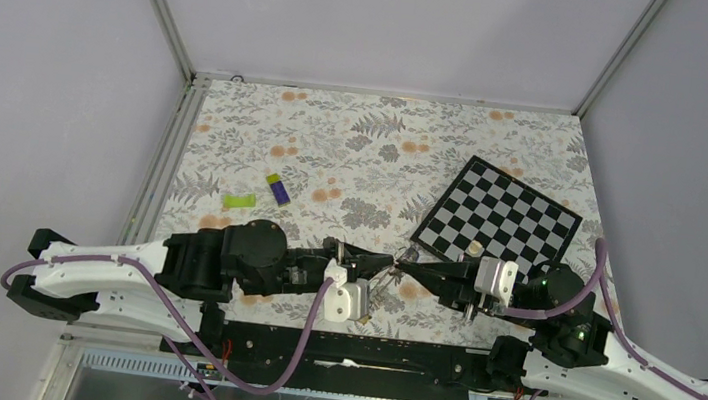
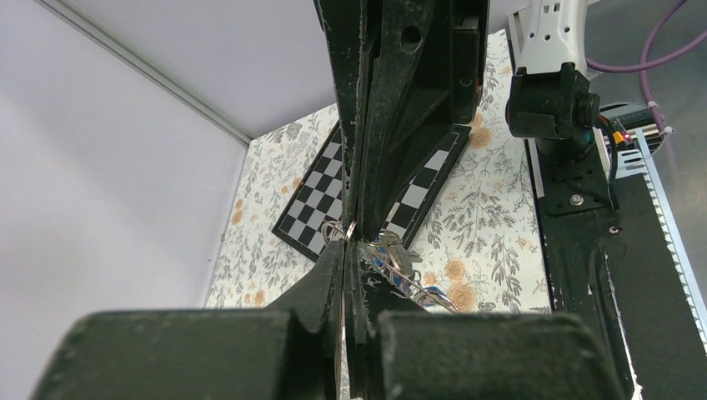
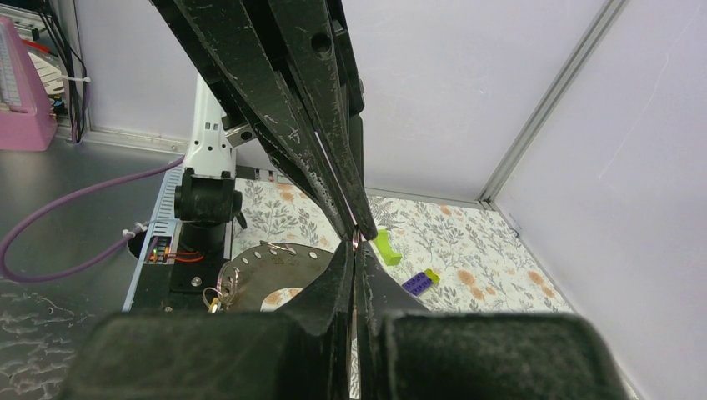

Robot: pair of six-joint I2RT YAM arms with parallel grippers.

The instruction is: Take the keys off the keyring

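Note:
My left gripper [image 1: 386, 261] and right gripper [image 1: 406, 259] meet tip to tip above the near middle of the table, both shut. In the right wrist view the keyring [image 3: 265, 265], a flat grey ring with holes round its rim, hangs left of my right gripper [image 3: 355, 247], which pinches a small wire ring at its tip. The keys [image 3: 218, 293] dangle from the keyring's rim on wire loops. In the left wrist view my left gripper [image 2: 350, 242] is shut on the keyring edge-on, with silver and blue keys [image 2: 402, 260] beside its right finger. The keys [image 1: 375, 288] hang below the fingertips.
A black-and-white checkerboard [image 1: 499, 220] lies at the right rear with a small round disc [image 1: 475, 246] on its near edge. A purple-and-green block [image 1: 278, 188] and a green block [image 1: 238, 201] lie at the left. Walls and frame posts enclose the flowered table.

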